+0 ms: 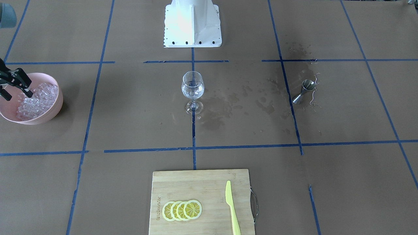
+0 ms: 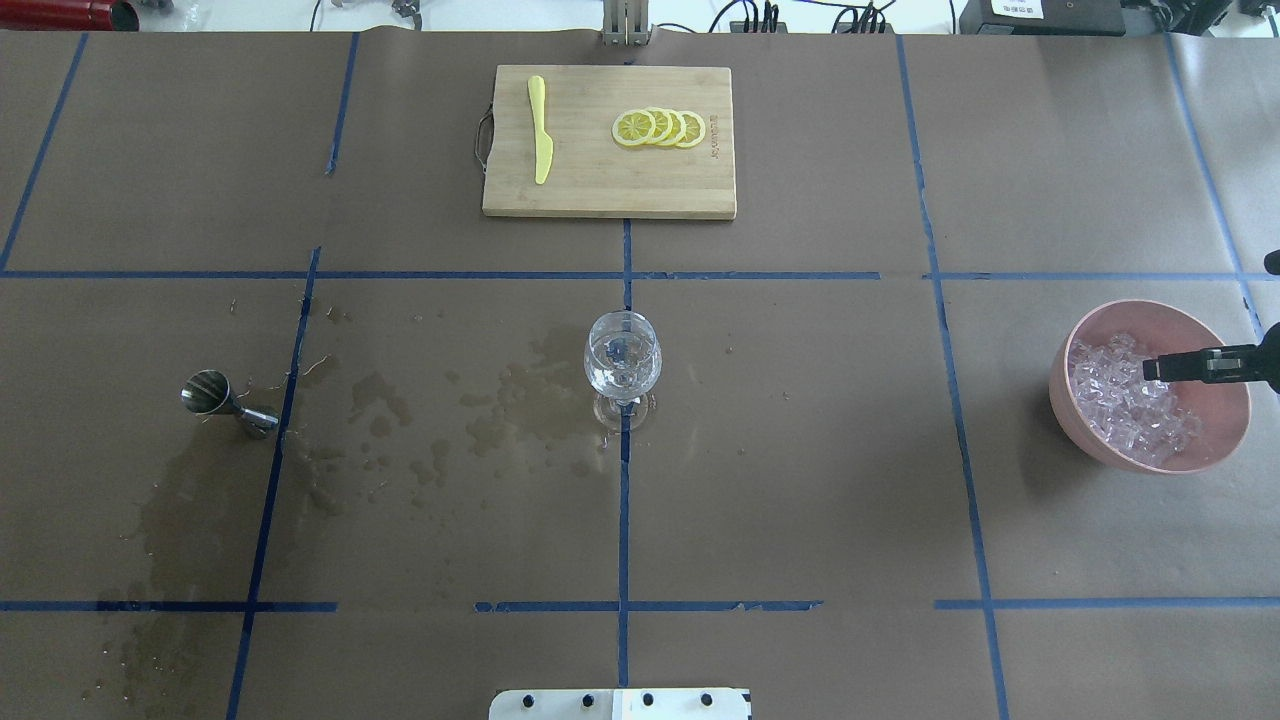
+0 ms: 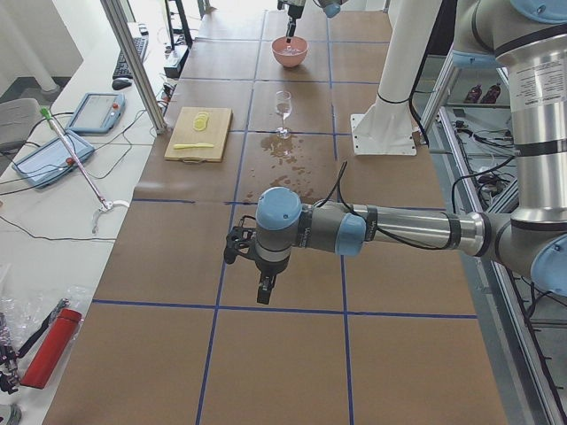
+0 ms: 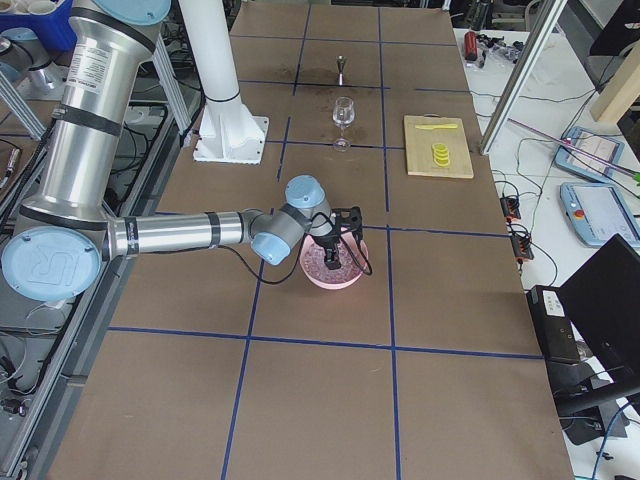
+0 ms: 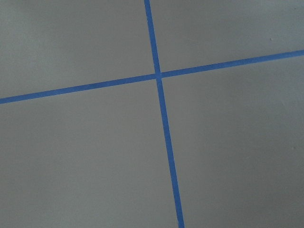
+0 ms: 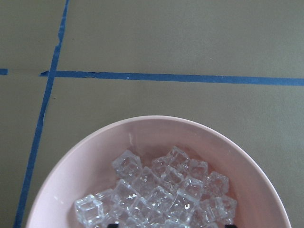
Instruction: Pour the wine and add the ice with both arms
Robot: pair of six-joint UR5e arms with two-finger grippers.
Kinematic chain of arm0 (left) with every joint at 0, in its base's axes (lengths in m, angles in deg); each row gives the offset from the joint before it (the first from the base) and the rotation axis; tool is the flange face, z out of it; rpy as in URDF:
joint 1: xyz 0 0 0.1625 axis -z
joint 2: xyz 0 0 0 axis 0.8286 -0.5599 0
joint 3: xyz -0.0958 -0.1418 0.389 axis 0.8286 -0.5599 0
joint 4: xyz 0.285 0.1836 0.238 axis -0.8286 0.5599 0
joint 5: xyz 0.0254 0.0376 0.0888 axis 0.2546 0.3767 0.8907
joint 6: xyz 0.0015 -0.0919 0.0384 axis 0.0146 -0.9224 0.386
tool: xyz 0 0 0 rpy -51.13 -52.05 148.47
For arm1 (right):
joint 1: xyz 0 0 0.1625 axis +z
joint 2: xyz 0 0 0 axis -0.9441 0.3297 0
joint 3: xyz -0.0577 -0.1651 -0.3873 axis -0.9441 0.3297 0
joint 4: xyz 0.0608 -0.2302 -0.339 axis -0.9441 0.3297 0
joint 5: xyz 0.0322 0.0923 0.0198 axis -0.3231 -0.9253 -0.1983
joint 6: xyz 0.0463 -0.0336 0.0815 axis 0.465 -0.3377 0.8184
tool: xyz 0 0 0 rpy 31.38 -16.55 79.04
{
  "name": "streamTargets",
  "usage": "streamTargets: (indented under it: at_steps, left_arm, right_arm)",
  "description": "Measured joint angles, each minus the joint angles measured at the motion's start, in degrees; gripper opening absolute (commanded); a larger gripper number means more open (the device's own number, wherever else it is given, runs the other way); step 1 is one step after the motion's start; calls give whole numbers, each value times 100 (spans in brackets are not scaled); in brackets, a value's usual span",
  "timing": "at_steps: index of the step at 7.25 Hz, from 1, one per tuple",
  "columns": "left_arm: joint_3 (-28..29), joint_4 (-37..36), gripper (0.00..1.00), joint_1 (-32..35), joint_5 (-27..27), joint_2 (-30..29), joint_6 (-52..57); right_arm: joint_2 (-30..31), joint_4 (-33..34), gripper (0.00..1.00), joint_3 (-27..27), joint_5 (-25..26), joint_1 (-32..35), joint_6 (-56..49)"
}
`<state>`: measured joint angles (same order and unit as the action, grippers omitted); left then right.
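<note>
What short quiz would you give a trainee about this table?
1. True or false: the wine glass lies on its side.
2. The right tool is over: A) the knife, B) the pink bowl of ice, C) the jigger?
3. How many lemon slices lie on the cutting board?
Key: 1 false, it stands upright; 2 B; 3 four.
</note>
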<state>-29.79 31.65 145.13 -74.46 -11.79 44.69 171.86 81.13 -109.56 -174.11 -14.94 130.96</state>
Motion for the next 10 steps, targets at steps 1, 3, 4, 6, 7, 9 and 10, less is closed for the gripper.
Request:
streamTargets:
  at_steps: [1, 3, 4, 6, 7, 9, 10]
  left_arm:
    - [0, 0, 100, 2, 8, 0, 0]
    - [0, 2, 100, 2, 17, 0, 0]
    - [0, 6, 100, 3, 20, 0, 0]
    - [0, 3, 100, 3, 26, 0, 3]
    - [0, 1, 100, 6, 27, 0, 6]
    - [1, 2, 100, 10, 33, 1, 9]
    - [5, 3, 100, 11, 35, 5, 9]
  right_arm:
    - [-7, -215, 67, 144, 34, -94, 79]
    - [-15, -325, 54, 236, 87, -239, 122]
    - [-16, -334, 38, 253, 96, -286, 126]
    - [-29, -338, 10, 278, 101, -320, 120]
    - [-39, -338, 0, 292, 98, -322, 112]
    - [-53, -338, 0, 284, 97, -317, 81]
    - [-57, -336, 0, 232, 95, -307, 65]
